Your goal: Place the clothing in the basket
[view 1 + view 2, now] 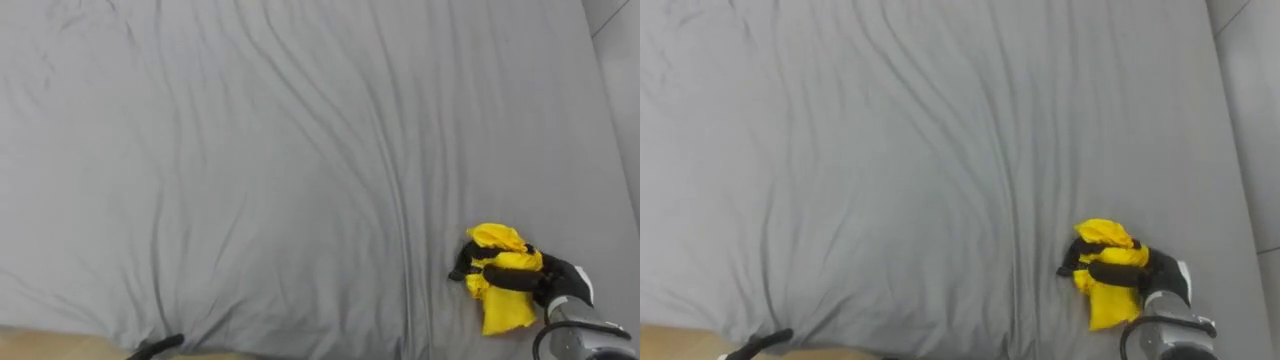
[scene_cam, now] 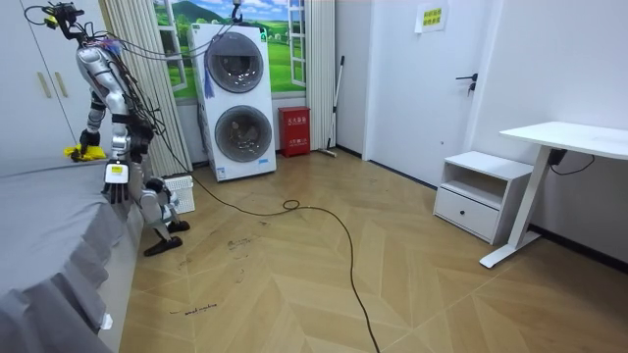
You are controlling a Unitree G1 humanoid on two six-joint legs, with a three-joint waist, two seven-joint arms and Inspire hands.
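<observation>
1. Firmly clenched, the robot's right hand (image 1: 556, 284) has its dark fingers curled round a bunched yellow garment (image 1: 507, 308), at about 5 o'clock in the eye views.
2. Garment and hand sit over the wrinkled grey bed sheet (image 1: 300, 150); whether the cloth touches the sheet cannot be told.
3. At 7 o'clock, on the lower edge, a dark part of the left hand (image 1: 158, 347) pokes in above the sheet's border. You cannot tell if it is open or closed.
4. Seen from the room view, the robot stands upright against the side of the bed (image 2: 49, 226), facing it, with the yellow garment (image 2: 83, 152) held out above the mattress.
5. A white basket (image 2: 180, 193) stands on the wooden floor (image 2: 392, 275) near the robot's legs, at roughly 3 o'clock from them and well apart from the garment.
6. Behind the robot, at 1 o'clock from it, two stacked washing machines (image 2: 238, 98) stand against the wall with a red box (image 2: 294, 130) just beside them.
7. A white desk (image 2: 574, 137) and a low white cabinet (image 2: 481, 191) stand at 3 o'clock in the room view.
</observation>
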